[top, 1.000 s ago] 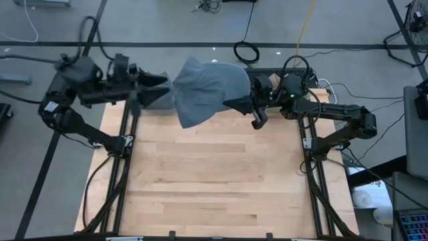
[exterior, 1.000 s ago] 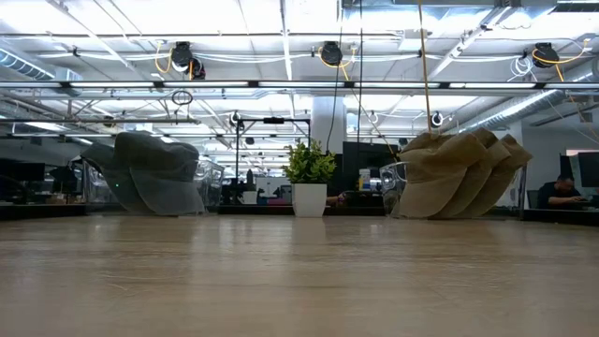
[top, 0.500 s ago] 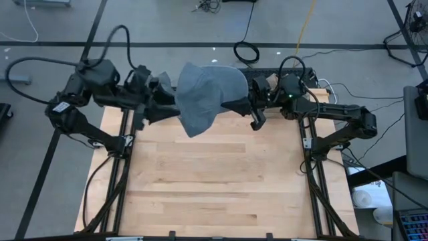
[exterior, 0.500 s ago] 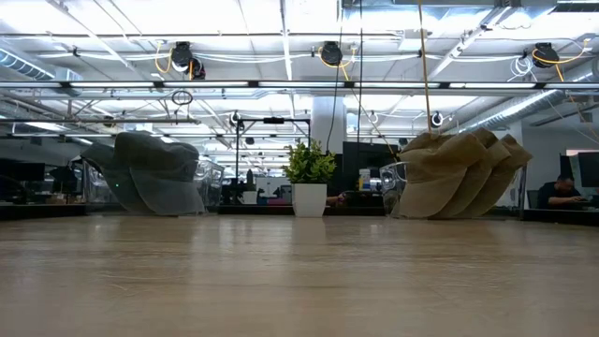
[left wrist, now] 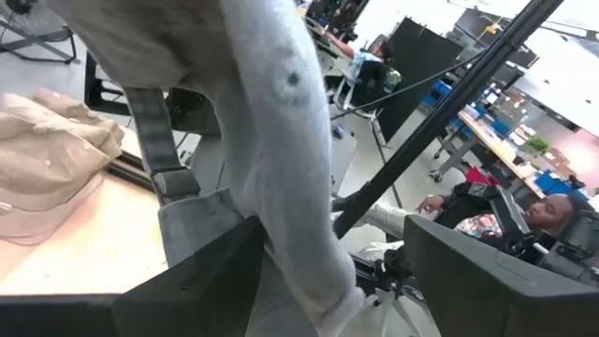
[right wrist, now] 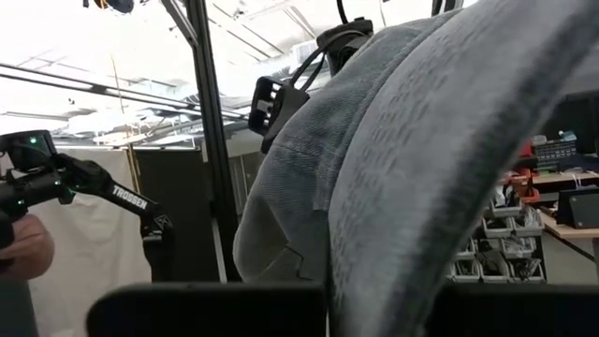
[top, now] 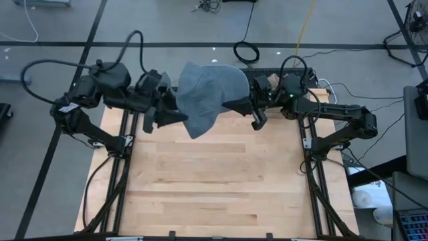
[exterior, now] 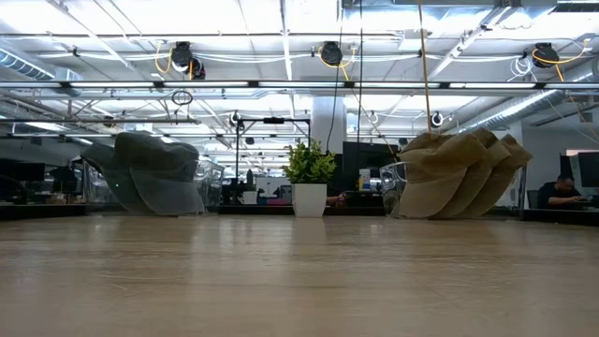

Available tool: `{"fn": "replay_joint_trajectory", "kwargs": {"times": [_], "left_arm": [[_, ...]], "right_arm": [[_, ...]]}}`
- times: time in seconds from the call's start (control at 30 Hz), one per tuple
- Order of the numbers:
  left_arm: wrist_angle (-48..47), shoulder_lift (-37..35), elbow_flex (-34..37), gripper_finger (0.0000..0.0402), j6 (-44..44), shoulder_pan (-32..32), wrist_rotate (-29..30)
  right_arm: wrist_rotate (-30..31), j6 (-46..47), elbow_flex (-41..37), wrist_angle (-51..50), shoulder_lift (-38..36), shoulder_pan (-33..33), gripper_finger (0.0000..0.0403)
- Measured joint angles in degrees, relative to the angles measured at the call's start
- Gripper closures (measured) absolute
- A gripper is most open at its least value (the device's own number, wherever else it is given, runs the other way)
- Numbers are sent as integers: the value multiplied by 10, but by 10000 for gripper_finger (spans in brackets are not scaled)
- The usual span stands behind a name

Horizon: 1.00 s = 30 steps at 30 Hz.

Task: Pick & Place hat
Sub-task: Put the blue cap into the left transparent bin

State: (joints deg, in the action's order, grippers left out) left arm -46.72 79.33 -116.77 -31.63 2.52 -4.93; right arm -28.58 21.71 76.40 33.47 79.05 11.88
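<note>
A grey-blue hat (top: 207,90) hangs in the air above the table's far edge, between my two arms. My right gripper (top: 232,104) reaches in from the table's right and is shut on the hat (right wrist: 402,140). My left gripper (top: 175,115) comes level from the table's left and is open. Its two fingers stand on either side of the hat's hanging left edge (left wrist: 281,122). The low view shows neither gripper nor this hat. My right gripper pinches the hat's cloth near its right-hand edge (right wrist: 329,271) between its two fingers, coming from the table's right and slanting a little upward. The hat is lifted clear of the table and drapes away toward the left arm. My left gripper has the hat's cloth (left wrist: 309,253) between its open fingers; I cannot tell whether a finger touches it.
A beige hat (left wrist: 47,178) lies on the table near the far edge, also in the low view (exterior: 459,173), with a dark grey hat (exterior: 150,173) left of it. The wooden table (top: 214,181) stretches toward the near edge. A person (left wrist: 552,215) sits beyond the table.
My left gripper has moved toward the table's right and a little down, rolling as it went, until its open fingers stand around the hat's left edge. The hat's left side has bunched and now droops lower. My right gripper has kept its hold.
</note>
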Motion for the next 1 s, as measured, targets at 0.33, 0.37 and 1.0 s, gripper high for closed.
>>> {"fn": "replay_joint_trajectory", "kwargs": {"times": [0.33, 0.37, 1.0], "left_arm": [[2, 0, 0, 293, -5, 0, 23], [2, 0, 0, 324, -2, 0, 16], [-17, -51, -9, 399, 106, -64, 22]], "right_arm": [[2, -3, 0, -1, -4, 0, 403], [2, -3, 0, -2, -4, 0, 403], [26, 49, 0, -111, -7, 0, 316]]}}
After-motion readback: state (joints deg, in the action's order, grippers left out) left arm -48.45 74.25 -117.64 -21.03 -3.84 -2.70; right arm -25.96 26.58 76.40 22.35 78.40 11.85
